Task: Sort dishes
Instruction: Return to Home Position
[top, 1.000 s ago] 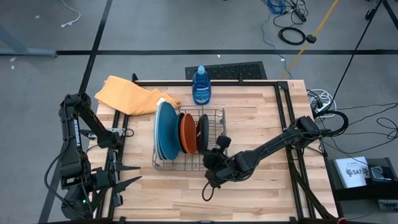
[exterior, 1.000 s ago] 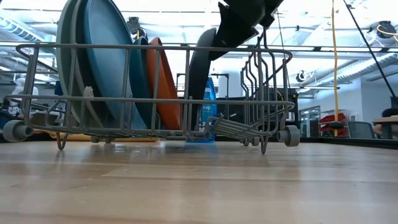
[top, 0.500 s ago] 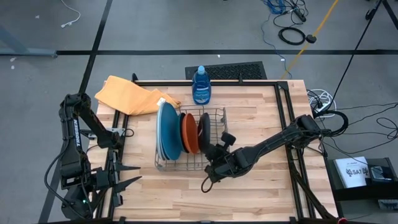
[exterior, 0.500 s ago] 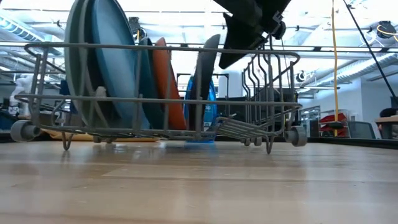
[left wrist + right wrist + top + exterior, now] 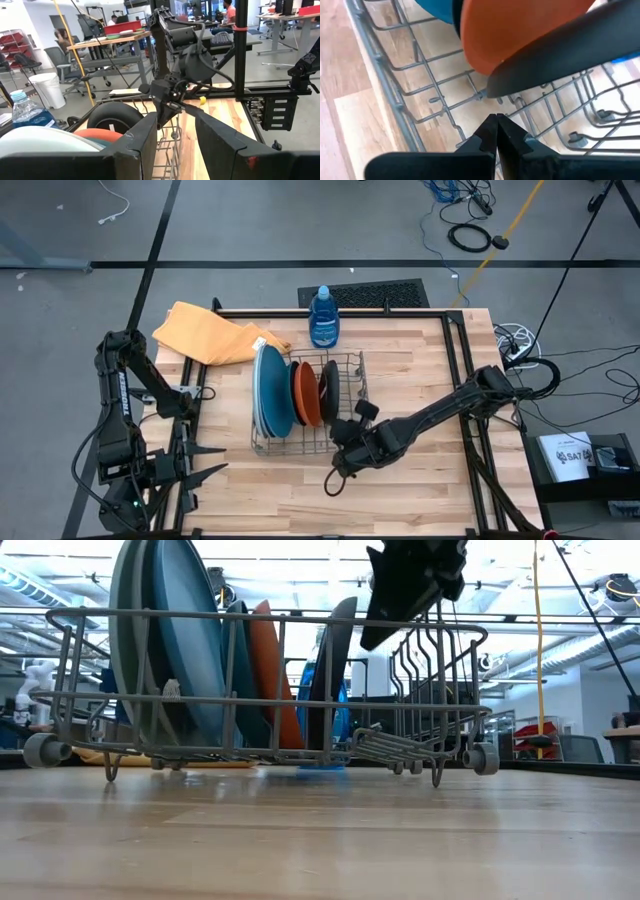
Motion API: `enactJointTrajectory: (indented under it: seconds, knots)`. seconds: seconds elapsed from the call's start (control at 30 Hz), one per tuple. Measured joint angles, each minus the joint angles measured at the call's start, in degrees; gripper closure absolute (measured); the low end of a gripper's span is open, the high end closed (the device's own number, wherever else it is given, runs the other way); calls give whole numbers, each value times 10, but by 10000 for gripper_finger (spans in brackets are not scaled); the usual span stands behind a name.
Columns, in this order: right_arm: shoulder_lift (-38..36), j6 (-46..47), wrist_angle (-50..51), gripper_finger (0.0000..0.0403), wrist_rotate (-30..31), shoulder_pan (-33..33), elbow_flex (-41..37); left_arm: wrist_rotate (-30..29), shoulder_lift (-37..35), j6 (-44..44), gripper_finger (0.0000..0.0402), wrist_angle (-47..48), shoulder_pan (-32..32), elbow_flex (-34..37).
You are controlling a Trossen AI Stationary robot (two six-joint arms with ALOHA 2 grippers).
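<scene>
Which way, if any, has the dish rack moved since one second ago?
Yes. In the low view, the dish rack has slid a little to the picture's right against the blue soap bottle behind it, which stayed in place.

We see matte black throughout. The left gripper (image 5: 176,120) has broad, flat, tapering fingers (image 5: 135,145), one bearing a small red mark (image 5: 250,160). Behind the fingers of the right gripper (image 5: 496,122), black cables (image 5: 222,75) loop round a drum-shaped housing (image 5: 197,62).
</scene>
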State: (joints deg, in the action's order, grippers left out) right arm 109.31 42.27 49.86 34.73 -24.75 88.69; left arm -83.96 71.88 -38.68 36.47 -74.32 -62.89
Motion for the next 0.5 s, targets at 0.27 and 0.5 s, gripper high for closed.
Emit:
enactJointTrajectory:
  seconds: [0.27, 0.5]
  knots:
    - [0, -34, 0, 403, 43, -14, 27, 2, 0, 0, 265, 0, 0, 0]
    - [0, -42, 54, 403, 25, -39, 89, 2, 0, 0, 265, 0, 0, 0]
